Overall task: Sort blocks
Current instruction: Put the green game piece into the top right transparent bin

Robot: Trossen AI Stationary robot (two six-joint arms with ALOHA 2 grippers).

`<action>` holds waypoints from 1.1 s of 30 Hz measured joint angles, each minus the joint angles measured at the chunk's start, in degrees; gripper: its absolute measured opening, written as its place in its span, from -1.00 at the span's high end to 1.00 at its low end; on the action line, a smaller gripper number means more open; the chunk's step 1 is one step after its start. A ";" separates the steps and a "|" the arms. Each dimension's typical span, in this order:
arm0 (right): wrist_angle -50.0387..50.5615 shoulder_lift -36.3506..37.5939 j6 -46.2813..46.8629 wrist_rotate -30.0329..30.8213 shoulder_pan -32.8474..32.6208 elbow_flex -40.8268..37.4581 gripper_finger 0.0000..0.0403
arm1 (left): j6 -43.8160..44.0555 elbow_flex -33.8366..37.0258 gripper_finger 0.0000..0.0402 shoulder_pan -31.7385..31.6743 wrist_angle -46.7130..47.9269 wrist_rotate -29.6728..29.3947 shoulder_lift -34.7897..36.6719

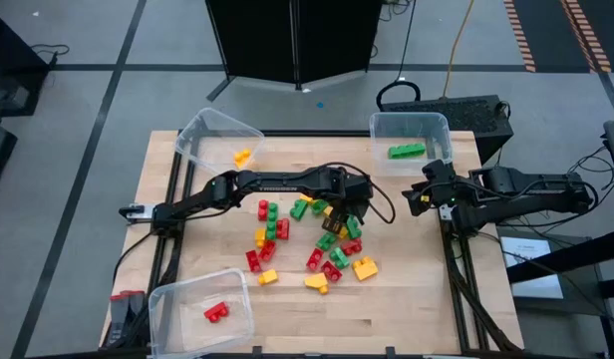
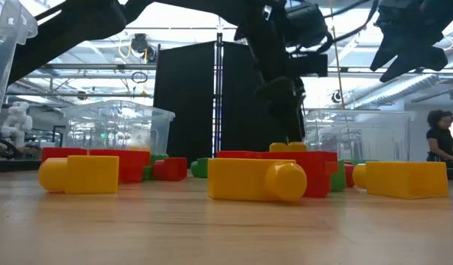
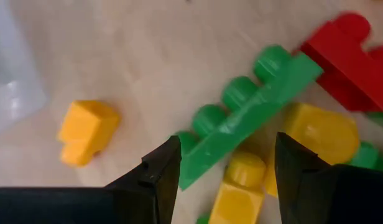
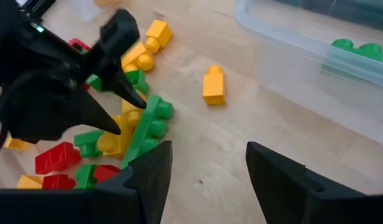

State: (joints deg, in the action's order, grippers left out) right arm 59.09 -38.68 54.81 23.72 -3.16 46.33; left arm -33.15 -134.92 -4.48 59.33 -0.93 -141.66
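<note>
Red, yellow and green blocks [image 1: 270, 227] lie in a loose pile at the table's middle. My left gripper [image 1: 345, 214] is open and low over the pile's right part. Its fingers stand on either side of one end of a long green brick [image 3: 253, 99], which lies slanted across yellow blocks [image 3: 319, 130]. The right wrist view shows the same green brick [image 4: 149, 121] beside those fingers [image 4: 124, 81]. My right gripper [image 4: 207, 180] is open and held above bare wood at the table's right [image 1: 419, 196], touching nothing. My left gripper has the long green brick's end [image 3: 201, 158] in the gap between its open fingers, which come from above. One finger [image 3: 163, 165] shows right against that end; I cannot tell whether it touches.
Three clear bins stand at the table's corners: far left [image 1: 219, 128] with a yellow block [image 1: 242, 157], far right [image 1: 410, 125] with a green block [image 1: 407, 151], near left [image 1: 177, 299] with a red block [image 1: 216, 312]. A lone yellow block [image 3: 86, 130] lies apart from the pile.
</note>
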 joint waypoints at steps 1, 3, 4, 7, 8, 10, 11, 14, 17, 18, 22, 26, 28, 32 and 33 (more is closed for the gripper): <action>0.00 0.00 -0.01 -0.04 0.00 0.00 0.00 | -1.31 0.03 0.19 0.08 -0.04 0.67 -0.02; -0.01 0.00 -0.19 -0.04 0.00 0.00 0.00 | -3.57 0.02 0.19 0.07 -2.42 0.77 -0.01; 0.00 0.00 -0.23 -0.04 0.00 0.00 0.00 | -4.73 -0.02 0.19 0.12 -3.86 0.69 0.05; -0.02 0.00 -0.23 -0.04 0.00 0.00 0.00 | -7.87 -0.03 0.19 0.03 -6.08 0.74 0.06; -0.02 -0.02 -0.21 -0.04 0.00 0.00 0.00 | -8.61 -0.03 0.19 -0.02 -6.10 0.89 -0.03; -0.05 0.00 -0.23 -0.04 0.00 0.00 0.00 | -9.64 -0.03 0.19 -0.12 -6.07 0.88 -0.37; -0.04 0.00 -0.30 -0.04 0.00 0.00 0.00 | -9.71 -0.03 0.19 -0.14 -5.36 0.90 -0.50; 0.03 0.00 -0.59 -0.04 0.00 0.00 0.00 | -10.99 0.18 0.19 -0.14 -5.05 1.68 -0.66; 0.04 0.00 -1.31 -0.04 0.00 0.00 0.00 | -14.12 0.25 0.19 -0.12 -5.35 2.67 -0.66; 0.04 0.00 -1.41 -0.04 0.00 0.00 0.00 | -14.81 0.25 0.19 -0.15 -5.40 2.73 -0.74; 0.04 0.00 -1.52 -0.04 0.00 0.00 0.00 | -15.69 0.34 0.19 -0.47 -4.95 2.78 -2.09; 0.03 0.02 -1.91 -0.04 0.00 0.00 0.00 | -15.76 0.34 0.19 -0.45 -5.50 2.57 -3.85; 0.09 0.04 -1.98 -0.04 0.00 0.00 0.00 | -16.19 0.34 0.19 -0.41 -5.65 2.44 -4.80; 0.09 0.04 -1.98 -0.04 0.00 0.00 0.00 | -16.70 0.12 0.19 -0.41 -6.66 1.35 -5.93; 0.09 0.04 -1.98 -0.04 0.00 0.00 0.00 | -16.28 0.12 0.19 -0.38 -6.96 0.74 -5.99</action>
State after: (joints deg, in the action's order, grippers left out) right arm 59.18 -38.63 52.84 23.68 -3.16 46.33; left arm -49.43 -134.80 -4.86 52.37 -0.19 -147.65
